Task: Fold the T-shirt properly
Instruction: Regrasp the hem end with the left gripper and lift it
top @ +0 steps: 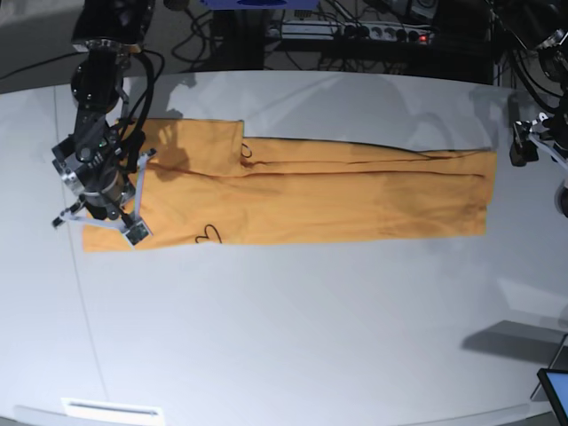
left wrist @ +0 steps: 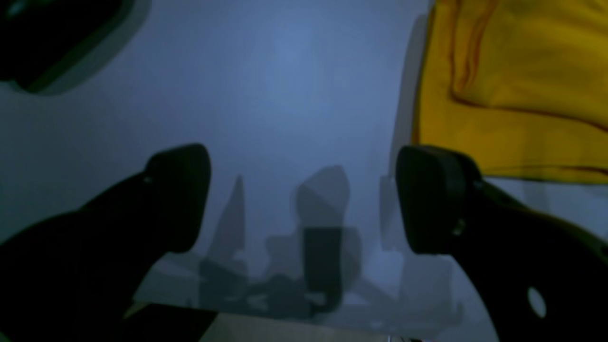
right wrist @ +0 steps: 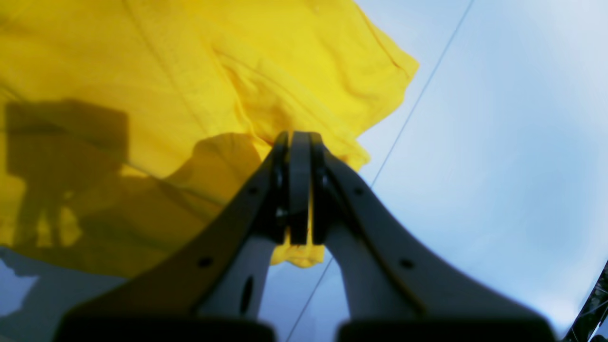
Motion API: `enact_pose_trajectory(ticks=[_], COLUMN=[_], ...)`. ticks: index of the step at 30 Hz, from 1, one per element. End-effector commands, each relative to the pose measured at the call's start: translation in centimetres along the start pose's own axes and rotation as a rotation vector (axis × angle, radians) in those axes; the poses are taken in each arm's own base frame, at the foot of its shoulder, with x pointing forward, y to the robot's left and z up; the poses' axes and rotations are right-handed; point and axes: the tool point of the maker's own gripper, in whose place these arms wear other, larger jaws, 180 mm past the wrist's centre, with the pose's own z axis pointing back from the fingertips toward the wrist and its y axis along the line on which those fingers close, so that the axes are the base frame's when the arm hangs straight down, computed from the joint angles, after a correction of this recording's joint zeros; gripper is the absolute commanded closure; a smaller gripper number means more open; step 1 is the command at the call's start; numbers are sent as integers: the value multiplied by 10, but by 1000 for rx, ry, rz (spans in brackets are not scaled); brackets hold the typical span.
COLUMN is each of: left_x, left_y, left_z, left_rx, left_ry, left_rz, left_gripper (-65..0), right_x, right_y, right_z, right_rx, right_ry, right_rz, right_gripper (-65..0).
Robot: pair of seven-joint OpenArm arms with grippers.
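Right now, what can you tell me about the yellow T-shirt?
The T-shirt is plain orange-yellow cloth, folded into a long strip lying flat on the white table. A few thin dark lines show on the cloth. The right gripper is shut and empty above one end; the left gripper is open beside the other end.

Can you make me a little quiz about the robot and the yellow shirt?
1. True or false: the right claw is pinching the T-shirt.
2. Which claw is open over the bare table? A) left B) right
3. Fill in: in the base view the shirt lies in a long ____ band across the table.

Key: 1 false. 2 A, the left claw holds nothing, with the shirt off to its side. 3 flat.
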Motion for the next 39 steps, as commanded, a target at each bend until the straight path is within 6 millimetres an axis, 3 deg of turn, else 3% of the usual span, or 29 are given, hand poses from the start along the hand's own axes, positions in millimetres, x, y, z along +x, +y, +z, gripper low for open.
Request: enact_pose_trajectory(ticks=[1, 6, 11, 19, 21, 27, 34, 39], left_x=[18, 17, 2, 6, 18, 27, 38, 44], left_y=[6, 6, 2, -8, -9, -8, -44, -50], left_z=[8, 7, -3, -9, -11, -25, -55, -58], left_rx=[13, 10, -13, -36, -39, -70, -114, -129], left_ry=[-52, -49, -23, -45, -72, -82, -44, -66], left_rz=[-17, -13, 30, 56, 59, 123, 1, 6], left_gripper=[-581, -581, -581, -581, -581, -581, -581, -581], right_x=[7, 6, 2, 1, 0, 1, 1, 1], right_y=[-8, -7, -4, -3, -3, -3, -3, -3], right_z=[5, 4, 4, 4, 4, 4, 4, 4], right_rx=[-23, -21, -15, -14, -13, -13, -13, -13], right_ry=[-28, -26, -19, -14, -12, -13, -15, -16], right_rz=[-2, -1, 0, 0, 1, 1, 1, 1], right_gripper=[0, 0, 0, 0, 0, 0, 0, 0])
